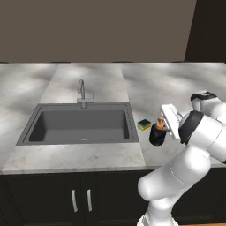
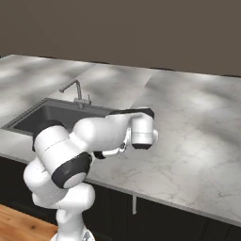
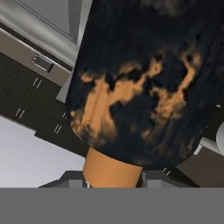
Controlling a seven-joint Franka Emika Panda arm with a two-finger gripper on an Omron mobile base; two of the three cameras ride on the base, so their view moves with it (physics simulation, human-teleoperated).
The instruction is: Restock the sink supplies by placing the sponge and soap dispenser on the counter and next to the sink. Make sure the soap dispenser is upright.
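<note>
Tipping is the main risk: the soap dispenser [image 1: 157,134] hangs in the end effector [image 1: 160,125], which is closed on its orange neck, with the black body below and seemingly leaning a little, just off the sink's [image 1: 79,126] right rim over the counter [image 1: 176,84]. If it is let go while tilted or not yet seated on the stone, I judge it could topple and roll, failing the upright requirement. In the hand view the black and orange body [image 3: 144,83] sits right against the camera, so the landing spot is hidden from there. The sponge [image 1: 144,124] lies on the counter just right of the sink, touching or nearly touching the bottle's side as seen in the left base view; lowering the dispenser could nudge it or land on its edge. No brand, label or writing can be read anywhere.
</note>
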